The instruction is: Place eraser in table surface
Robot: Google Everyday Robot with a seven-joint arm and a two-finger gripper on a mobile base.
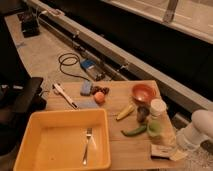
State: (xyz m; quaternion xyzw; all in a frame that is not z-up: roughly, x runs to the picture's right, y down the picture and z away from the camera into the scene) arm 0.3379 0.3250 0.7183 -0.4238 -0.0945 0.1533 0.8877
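Right now you have one eraser (161,151) flat on counter (120,142), near right corner; tool (176,155) just beside it, grip state: cannot tell. One yellow tray (30,145), one fork (87,145) inside.

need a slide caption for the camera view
End effector at the table surface's right edge by the eraser; yellow tray holds a fork.

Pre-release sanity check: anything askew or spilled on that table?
Nothing spilled. The eraser lies flat at the table surface's front right edge, with the gripper right beside it. The fork lies inside the yellow tray.
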